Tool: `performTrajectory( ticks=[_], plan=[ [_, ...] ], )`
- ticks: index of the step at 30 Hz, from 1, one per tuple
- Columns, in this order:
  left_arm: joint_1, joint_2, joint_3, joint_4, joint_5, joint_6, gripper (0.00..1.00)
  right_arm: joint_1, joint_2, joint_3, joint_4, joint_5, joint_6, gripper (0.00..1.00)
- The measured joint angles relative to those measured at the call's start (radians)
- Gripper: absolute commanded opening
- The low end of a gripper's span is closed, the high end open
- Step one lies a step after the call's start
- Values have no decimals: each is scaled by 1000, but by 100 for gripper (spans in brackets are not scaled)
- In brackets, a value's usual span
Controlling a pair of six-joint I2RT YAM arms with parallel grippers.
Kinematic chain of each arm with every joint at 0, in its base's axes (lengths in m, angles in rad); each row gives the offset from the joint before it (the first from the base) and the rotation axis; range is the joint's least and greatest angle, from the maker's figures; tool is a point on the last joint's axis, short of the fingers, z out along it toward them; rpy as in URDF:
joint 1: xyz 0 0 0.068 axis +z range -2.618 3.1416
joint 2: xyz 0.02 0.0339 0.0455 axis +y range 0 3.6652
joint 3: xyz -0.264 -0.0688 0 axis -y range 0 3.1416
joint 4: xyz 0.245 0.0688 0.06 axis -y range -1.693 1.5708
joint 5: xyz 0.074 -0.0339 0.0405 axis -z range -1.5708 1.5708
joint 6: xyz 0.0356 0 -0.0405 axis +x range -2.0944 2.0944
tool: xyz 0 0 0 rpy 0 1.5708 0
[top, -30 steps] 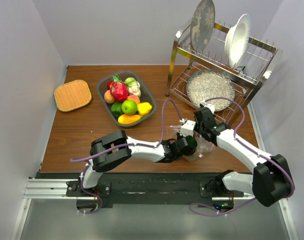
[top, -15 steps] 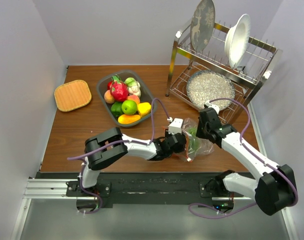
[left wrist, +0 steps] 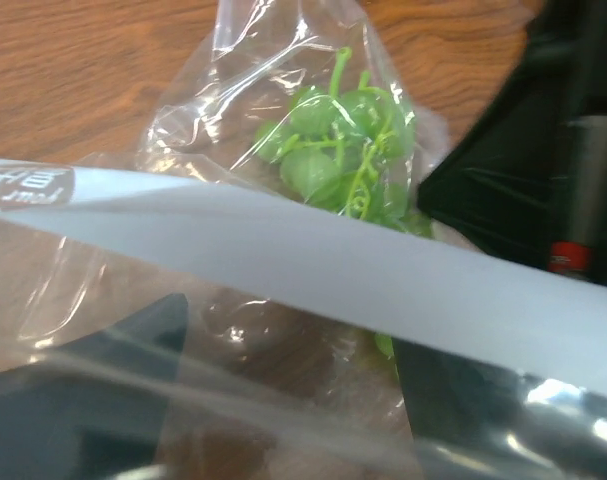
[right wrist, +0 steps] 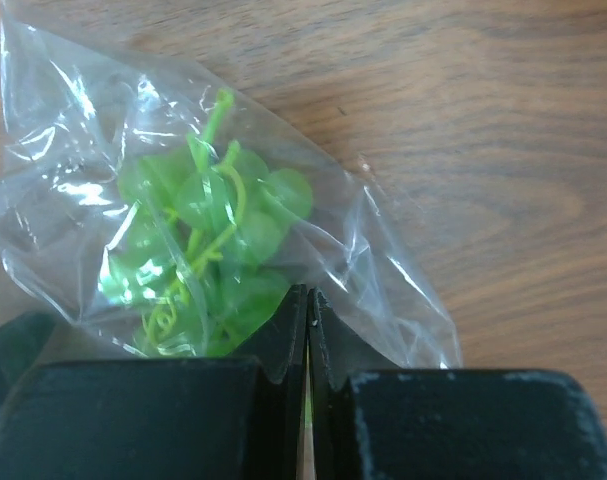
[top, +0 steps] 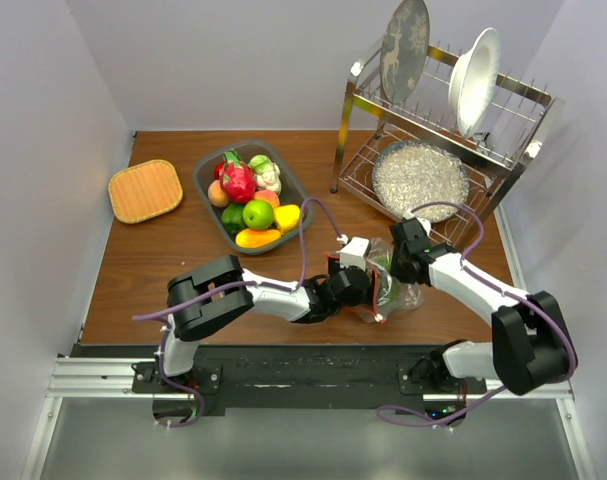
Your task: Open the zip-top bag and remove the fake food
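Note:
The zip-top bag (top: 388, 288) lies crumpled on the wooden table between my two grippers, clear film with an orange-red strip at its near edge. Inside it is the fake food (right wrist: 208, 235), a green bunch with curly stems, which also shows in the left wrist view as fake food (left wrist: 343, 145). My left gripper (top: 351, 285) is at the bag's left end, and in its wrist view the left gripper (left wrist: 293, 390) is open, its fingers wide apart behind bag film and a white band. My right gripper (right wrist: 308, 297) is shut, pinching the clear film beside the green piece.
A grey bin (top: 209, 192) of toy fruit stands at the back left, with a woven mat (top: 145, 190) beside it. A metal dish rack (top: 355, 120) with plates and a speckled pan (top: 420, 178) fills the back right.
My left gripper has opened wide and drawn slightly left. The right gripper has come down onto the bag's far end and closed on the film.

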Motion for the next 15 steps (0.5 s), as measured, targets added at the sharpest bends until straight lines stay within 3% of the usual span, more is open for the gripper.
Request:
performTrajectory(
  ticks=[6,15],
  plan=[
    [11,0,-1,16,21,24,88,-1,64,-16,82,-116,-18,0],
    [24,9,50,-93,-14,25,72,1,74,-45,155,-332,-43,3]
  ],
)
